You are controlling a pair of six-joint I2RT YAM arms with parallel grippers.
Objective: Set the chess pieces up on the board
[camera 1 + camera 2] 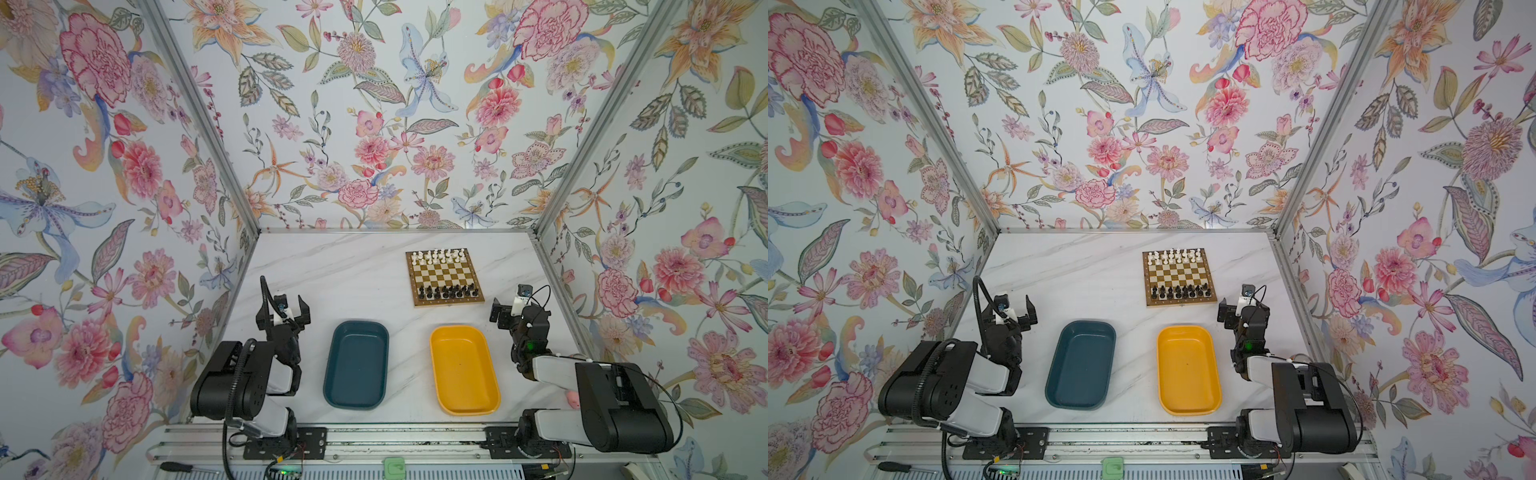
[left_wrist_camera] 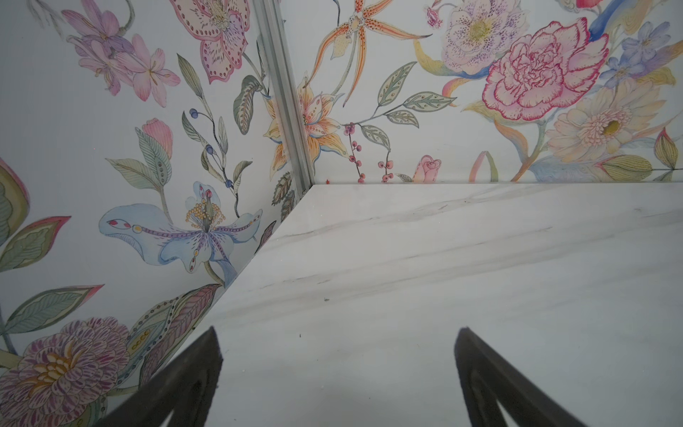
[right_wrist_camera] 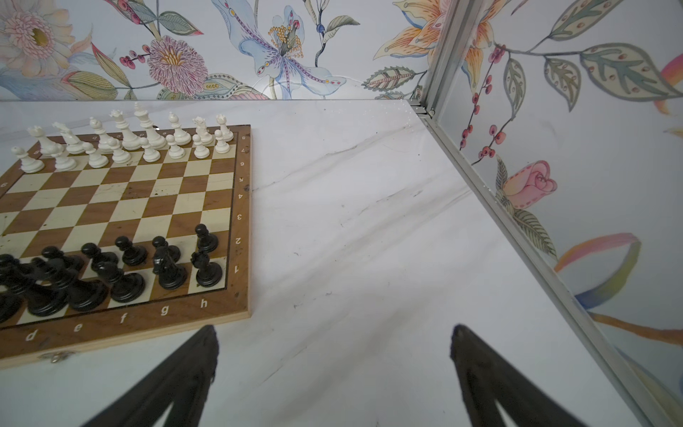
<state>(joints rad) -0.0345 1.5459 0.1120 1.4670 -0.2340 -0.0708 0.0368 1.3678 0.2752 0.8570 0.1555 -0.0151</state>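
Chess pieces [image 3: 169, 268] on square wooden board [image 3: 122, 199]

Teal tray [image 1: 356, 365] & yellow tray [image 1: 464, 370] side by side on marble tabletop [image 1: 332, 270], w/ floral walls [image 1: 104, 187] around.

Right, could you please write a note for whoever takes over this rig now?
Fingers open and empty on both: left gripper beside the teal tray, right gripper beside the board. The white chess pieces fill its two far rows, the black chess pieces its two near rows. Teal tray and yellow tray are empty. Done: set-up looks complete. Left: probably nothing, though black stands on the rows marked 1 and 2.
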